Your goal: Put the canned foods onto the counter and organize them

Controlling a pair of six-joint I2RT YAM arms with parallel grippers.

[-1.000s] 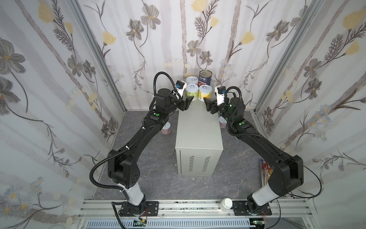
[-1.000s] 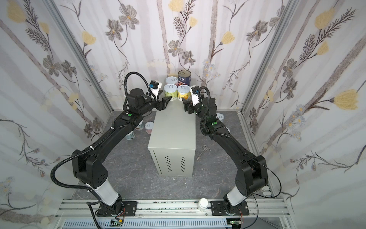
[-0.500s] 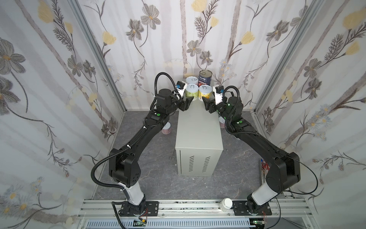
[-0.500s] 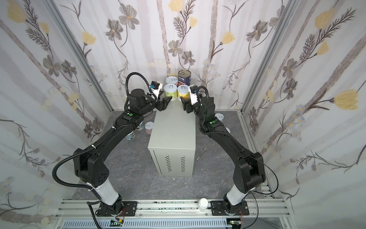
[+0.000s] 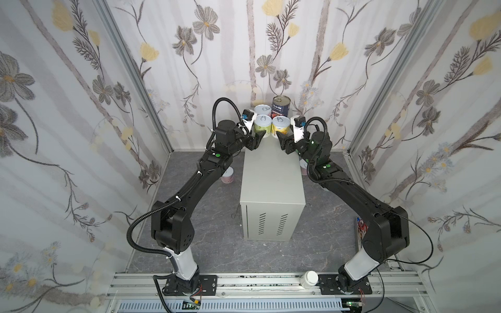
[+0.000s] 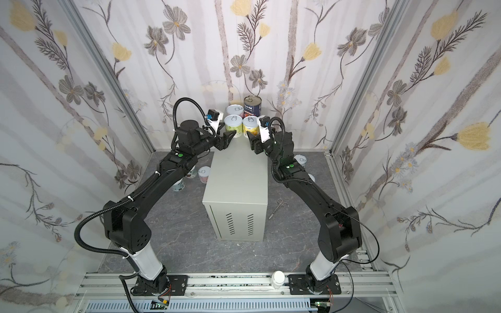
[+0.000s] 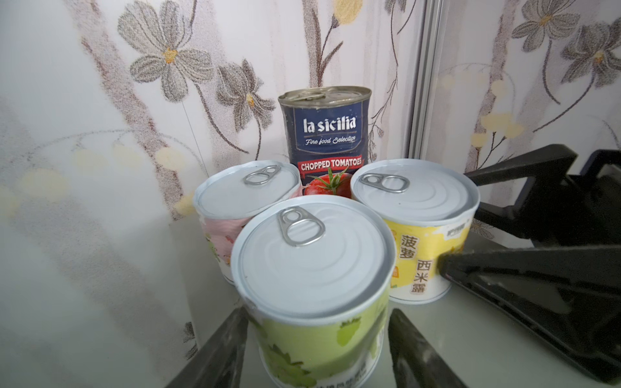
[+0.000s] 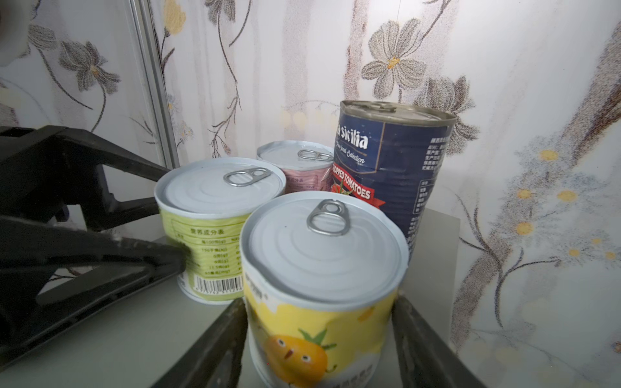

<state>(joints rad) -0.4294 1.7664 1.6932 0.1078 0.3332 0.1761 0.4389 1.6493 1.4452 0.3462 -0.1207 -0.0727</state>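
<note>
Fingers (image 7: pixel 218 356) of my left gripper (image 7: pixel 316 336) pinch the green can (image 7: pixel 312 268), right gripper (image 8: pixel 319 336) the yellow can (image 8: pixel 322 255); best kept upright at counter's (image 5: pixel 271 176) far edge.

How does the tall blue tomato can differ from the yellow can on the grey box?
The tomato can is taller than the yellow can. The tomato can has a dark blue label and a bare metal lid; the yellow can has a pale lid. The tomato can stands at the back by the wall, the yellow can in front of it, between the right gripper's fingers. Both stand upright on the counter, with pull-tab lids.
</note>
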